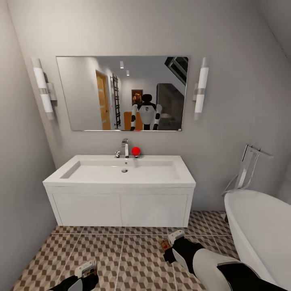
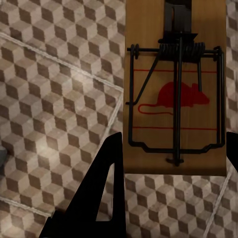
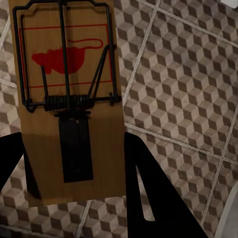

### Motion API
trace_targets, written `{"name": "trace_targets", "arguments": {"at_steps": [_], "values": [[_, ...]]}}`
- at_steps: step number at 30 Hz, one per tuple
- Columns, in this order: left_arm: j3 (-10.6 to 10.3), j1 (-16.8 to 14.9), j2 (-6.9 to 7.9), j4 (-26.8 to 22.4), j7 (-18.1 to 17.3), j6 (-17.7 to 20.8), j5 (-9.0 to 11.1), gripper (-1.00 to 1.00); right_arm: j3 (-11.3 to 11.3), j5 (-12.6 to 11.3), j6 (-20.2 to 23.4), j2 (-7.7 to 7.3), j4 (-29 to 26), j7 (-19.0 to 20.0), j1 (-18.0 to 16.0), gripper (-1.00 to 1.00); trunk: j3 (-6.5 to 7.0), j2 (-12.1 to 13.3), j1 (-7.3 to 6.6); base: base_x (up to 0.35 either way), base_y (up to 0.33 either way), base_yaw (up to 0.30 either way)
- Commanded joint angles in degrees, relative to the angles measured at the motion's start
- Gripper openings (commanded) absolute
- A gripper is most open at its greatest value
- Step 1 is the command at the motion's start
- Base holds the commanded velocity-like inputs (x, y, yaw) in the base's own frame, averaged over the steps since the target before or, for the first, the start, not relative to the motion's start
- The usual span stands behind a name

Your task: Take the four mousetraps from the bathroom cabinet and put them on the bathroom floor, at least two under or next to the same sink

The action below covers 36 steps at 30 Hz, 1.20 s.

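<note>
- Plain grey walls (image 1: 226,36) with a wide mirror (image 1: 123,93).
- Two tubular wall lamps, one (image 1: 42,87) on each side (image 1: 201,89) of the mirror.
- White tub (image 1: 262,234) at the right.
- Small red ball (image 1: 136,151) beside the tap.

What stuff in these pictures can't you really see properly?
- Left claw, head view: cut off by the bottom edge; its mousetrap can't be made out there.
- Right claw, head view: its mousetrap is mostly hidden behind the claw.
- Tub, head view: cut off by the right edge.
- Red ball by the tap: too small to identify.
</note>
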Motion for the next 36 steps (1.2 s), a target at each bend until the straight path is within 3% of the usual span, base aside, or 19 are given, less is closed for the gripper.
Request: {"name": "trace_targets", "arguments": {"at_steps": [1,6,25,36], "values": [[0.15,-0.02,-0.05,-0.1,0.18,0.33,0.08,-1.0,0.11,0.11,0.07,0.03,0.12,-0.29,-0.08,-1.0,-0.07,-0.04,0.0,0.0,0.0,0.0],[0.15,-0.02,-0.1,-0.1,0.18,0.33,0.08,-1.0,0.19,0.18,0.03,0.03,0.12,-0.34,-0.05,-1.0,-0.07,-0.04,0.0,0.0,0.0,0.0],[0.0,-0.02,0.12,-0.01,0.26,0.35,-0.25,-1.0,0.14,-0.05,0.07,0.03,0.12,-0.5,-0.07,-1.0,-3.48,-7.67,4.17,0.0,0.0,0.0],[-0.13,-0.02,0.27,-0.02,0.42,0.25,-4.88,-1.0,0.07,-0.15,-0.29,0.03,0.19,-1.19,-0.05,-1.0,-5.45,-12.08,6.59,0.0,0.0,0.0]]}}
